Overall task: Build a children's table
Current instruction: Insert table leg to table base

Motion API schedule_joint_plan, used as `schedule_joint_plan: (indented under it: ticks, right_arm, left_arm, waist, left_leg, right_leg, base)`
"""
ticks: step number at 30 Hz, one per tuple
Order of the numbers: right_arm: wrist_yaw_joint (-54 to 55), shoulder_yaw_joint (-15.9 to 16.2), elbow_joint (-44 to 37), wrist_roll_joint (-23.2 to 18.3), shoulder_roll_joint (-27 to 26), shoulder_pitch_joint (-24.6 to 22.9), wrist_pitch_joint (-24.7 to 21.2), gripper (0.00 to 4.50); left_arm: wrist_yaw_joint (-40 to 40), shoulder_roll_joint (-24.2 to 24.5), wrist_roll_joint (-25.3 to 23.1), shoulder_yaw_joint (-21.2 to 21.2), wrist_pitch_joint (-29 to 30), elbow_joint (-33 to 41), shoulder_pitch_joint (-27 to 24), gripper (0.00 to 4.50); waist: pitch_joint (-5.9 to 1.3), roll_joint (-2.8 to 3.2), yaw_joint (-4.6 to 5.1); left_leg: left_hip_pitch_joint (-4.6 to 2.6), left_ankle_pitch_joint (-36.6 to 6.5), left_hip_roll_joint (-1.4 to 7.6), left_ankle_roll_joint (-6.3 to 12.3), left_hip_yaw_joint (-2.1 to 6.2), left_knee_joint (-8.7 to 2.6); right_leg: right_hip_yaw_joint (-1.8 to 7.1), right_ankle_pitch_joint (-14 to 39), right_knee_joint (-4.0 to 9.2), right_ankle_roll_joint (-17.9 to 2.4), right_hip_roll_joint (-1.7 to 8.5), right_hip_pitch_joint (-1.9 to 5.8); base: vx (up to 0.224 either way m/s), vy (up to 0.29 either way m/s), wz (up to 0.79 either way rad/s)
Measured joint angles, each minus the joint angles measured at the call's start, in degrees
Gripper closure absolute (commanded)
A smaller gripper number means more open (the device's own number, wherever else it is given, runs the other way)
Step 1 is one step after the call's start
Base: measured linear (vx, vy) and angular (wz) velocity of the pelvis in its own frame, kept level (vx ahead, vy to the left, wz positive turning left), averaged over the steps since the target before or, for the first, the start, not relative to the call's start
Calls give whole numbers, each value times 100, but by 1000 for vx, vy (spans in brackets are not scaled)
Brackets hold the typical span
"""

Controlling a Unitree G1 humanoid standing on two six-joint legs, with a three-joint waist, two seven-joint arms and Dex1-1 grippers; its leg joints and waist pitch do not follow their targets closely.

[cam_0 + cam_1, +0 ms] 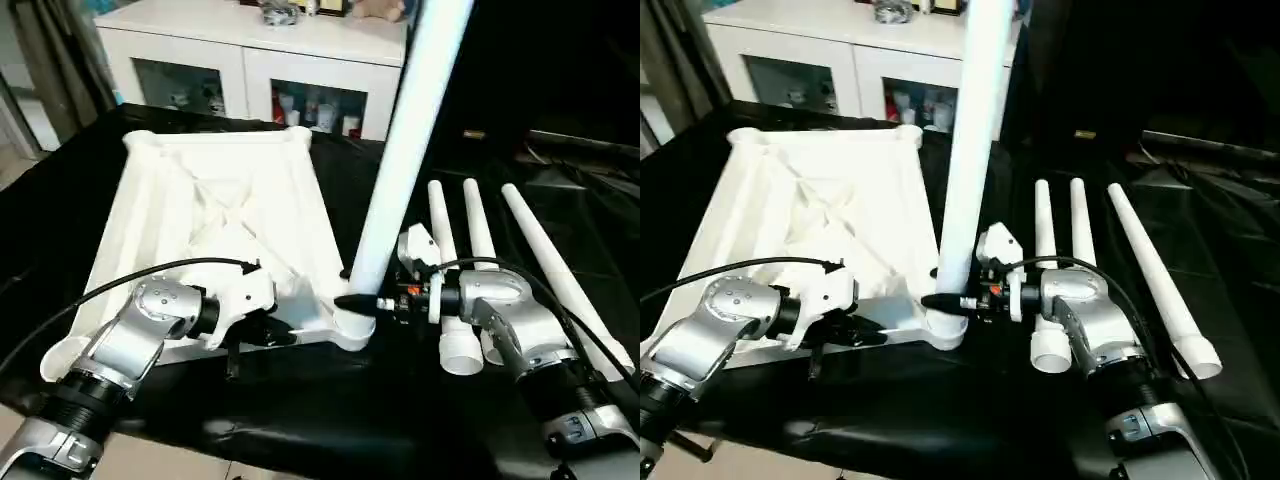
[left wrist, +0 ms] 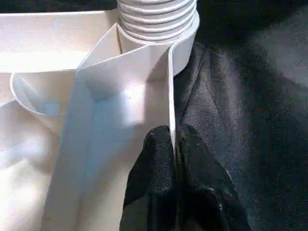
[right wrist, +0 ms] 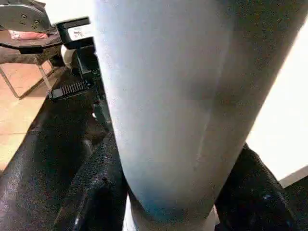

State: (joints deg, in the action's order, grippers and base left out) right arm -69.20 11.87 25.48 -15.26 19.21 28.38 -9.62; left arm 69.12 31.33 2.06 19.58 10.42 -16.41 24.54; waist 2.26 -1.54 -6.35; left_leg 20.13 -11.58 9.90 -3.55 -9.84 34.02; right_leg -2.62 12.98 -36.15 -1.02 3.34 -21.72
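Children's table (image 1: 215, 215) on black cloth (image 1: 330, 400)

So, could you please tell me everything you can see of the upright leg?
The upright leg is a long, smooth white plastic tube with a threaded end, leaning slightly. Its foot sits in the near corner socket of the upturned tabletop. The right gripper clasps it just above the socket, black fingers on either side.
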Motion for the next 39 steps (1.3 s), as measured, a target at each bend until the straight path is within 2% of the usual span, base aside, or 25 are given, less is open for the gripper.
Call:
schedule_joint_plan:
  ticks: [4,7,13,15,17,18,21,27,31,39]
  right_arm:
    - [54,-43,153,-1,-72,27,147,262]
    - [475,-151,536,25,-335,119,390,262]
    - [1480,-397,1347,142,-781,504,706,262]
    - [2233,-460,1936,270,-1064,901,790,262]
    - [2663,-474,2164,358,-1186,1083,825,262]
    - [3137,-507,2473,411,-1313,1255,922,262]
    - [4489,-585,3103,701,-1559,1723,970,262]
    - [5319,-816,3496,745,-1803,2040,978,262]
    - [5431,-1002,3646,686,-1874,2134,976,262]
    - [5502,-1207,3873,695,-1970,2244,976,262]
  left_arm:
    - [-29,-34,1,-19,60,-50,10,450]
    - [-236,-63,-44,-60,106,-207,79,450]
    - [-807,-287,-170,-147,542,-350,240,450]
    - [-1235,-482,-254,-248,1072,-383,377,450]
    - [-1444,-593,-297,-266,1337,-389,464,450]
    - [-1810,-884,-314,-352,1685,-445,551,450]
    - [-2827,-1596,-446,-510,2437,-648,881,450]
    - [-3560,-2096,-448,-616,2630,-733,960,450]
    - [-3685,-2166,-459,-624,2686,-729,970,450]
    - [-3736,-2149,-456,-623,2771,-705,978,450]
  waist:
    - [0,0,1]
    - [0,0,28]
    - [1,-4,168]
    - [2,-8,238]
    - [3,-12,276]
    - [3,-9,287]
    - [3,-11,283]
    - [-9,-4,239]
    - [-19,-15,211]
    - [-21,-19,243]
  left_leg:
    - [-15,1,0,-1,0,0]
    - [-25,2,2,-4,1,0]
    - [-31,11,2,-19,2,0]
    - [-45,13,2,-22,2,0]
    - [-39,14,2,-25,5,0]
    - [-43,15,2,-25,5,0]
    - [-51,16,0,-27,2,0]
    - [-24,15,0,-26,3,-27]
    - [-27,15,0,-27,3,-45]
    - [-25,15,0,-27,3,-47]
  right_leg:
    - [1,-1,-1,-1,0,18]
    - [0,-1,-3,-1,0,39]
    - [0,8,6,14,2,27]
    - [-3,1,2,3,2,21]
    - [-5,1,4,2,2,5]
    - [-4,-2,4,-2,2,6]
    - [-1,-12,6,-20,2,-8]
    - [-7,-27,6,-44,2,-7]
    - [-9,-22,6,-35,2,-10]
    - [-8,-5,20,-6,2,-12]
  base:
    - [0,0,0]
    - [0,0,0]
    - [0,0,0]
    - [0,0,0]
    - [0,0,0]
    - [0,0,0]
    - [0,0,0]
    - [0,0,0]
    - [0,0,0]
    - [0,0,0]
